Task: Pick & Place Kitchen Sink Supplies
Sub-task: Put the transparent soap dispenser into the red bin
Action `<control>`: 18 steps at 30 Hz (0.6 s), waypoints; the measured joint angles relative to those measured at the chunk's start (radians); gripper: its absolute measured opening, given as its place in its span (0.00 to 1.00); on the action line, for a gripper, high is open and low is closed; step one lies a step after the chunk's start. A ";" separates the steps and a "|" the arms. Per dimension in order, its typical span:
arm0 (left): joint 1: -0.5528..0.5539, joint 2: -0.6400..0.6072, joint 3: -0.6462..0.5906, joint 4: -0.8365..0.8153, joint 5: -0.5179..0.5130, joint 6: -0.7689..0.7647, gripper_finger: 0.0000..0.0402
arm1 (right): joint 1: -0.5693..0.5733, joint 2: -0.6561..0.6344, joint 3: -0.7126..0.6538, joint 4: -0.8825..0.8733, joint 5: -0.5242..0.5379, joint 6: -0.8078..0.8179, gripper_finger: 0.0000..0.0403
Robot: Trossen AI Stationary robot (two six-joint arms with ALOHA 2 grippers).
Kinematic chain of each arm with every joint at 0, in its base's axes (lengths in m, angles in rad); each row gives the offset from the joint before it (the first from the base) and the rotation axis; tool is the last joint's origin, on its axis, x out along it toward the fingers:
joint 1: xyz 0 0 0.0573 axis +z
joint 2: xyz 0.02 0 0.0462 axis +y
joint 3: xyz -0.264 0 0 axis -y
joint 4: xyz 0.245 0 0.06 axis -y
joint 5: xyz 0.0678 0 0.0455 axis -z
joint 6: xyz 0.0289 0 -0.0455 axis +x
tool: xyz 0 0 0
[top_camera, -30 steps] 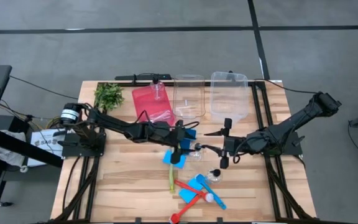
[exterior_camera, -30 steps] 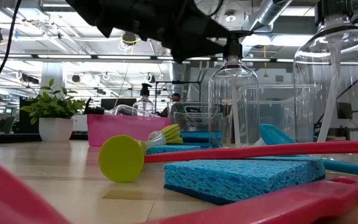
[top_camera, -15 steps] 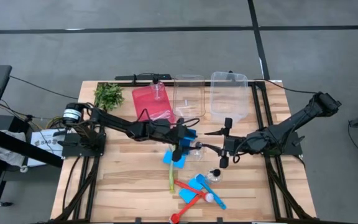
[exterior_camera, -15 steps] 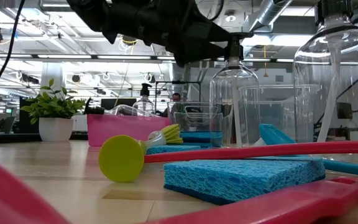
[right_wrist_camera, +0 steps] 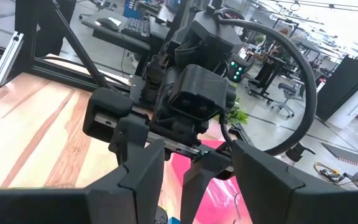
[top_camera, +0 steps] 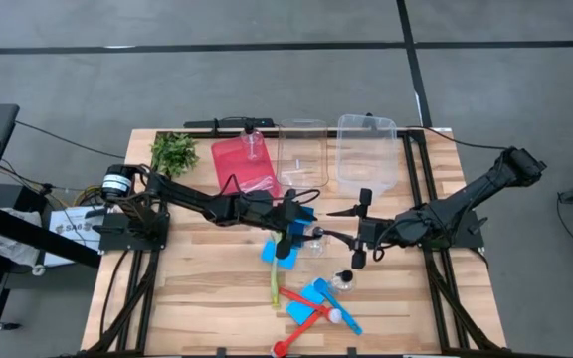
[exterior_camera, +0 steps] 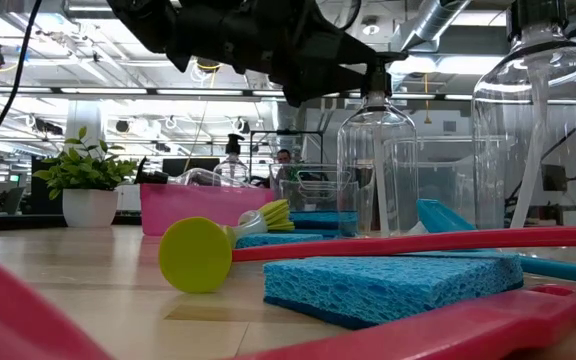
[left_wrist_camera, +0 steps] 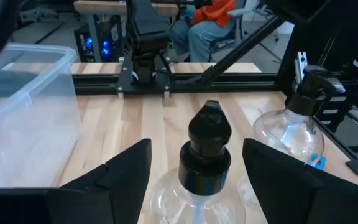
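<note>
Unlabelled pump bottle (left_wrist_camera: pixel 207 163) between left hand (left_wrist_camera: pixel 197 177) fingers

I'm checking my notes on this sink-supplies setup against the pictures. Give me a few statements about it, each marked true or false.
1. The left tool has its fingers on either side of a pump bottle. True.
2. The red bin is empty. False: a clear bottle lies in it.
3. The plant stands at the table's far left corner. True.
4. The yellow-green brush is in a clear bin. False: it lies on the table.
5. The right tool holds a blue sponge. False: it is over the table with no sponge between its fingers.
</note>
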 joint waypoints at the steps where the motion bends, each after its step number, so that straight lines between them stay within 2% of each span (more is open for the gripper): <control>1: 0.000 0.000 0.000 0.000 0.000 0.000 0.64 | 0.000 0.000 0.000 0.000 0.000 0.000 0.45; 12: 0.001 0.103 0.000 0.134 0.000 0.000 0.64 | 0.000 0.000 0.000 0.000 0.000 0.000 0.45; 18: 0.002 0.109 0.000 0.183 0.000 0.000 0.64 | 0.000 0.000 0.000 0.000 0.000 -0.001 0.45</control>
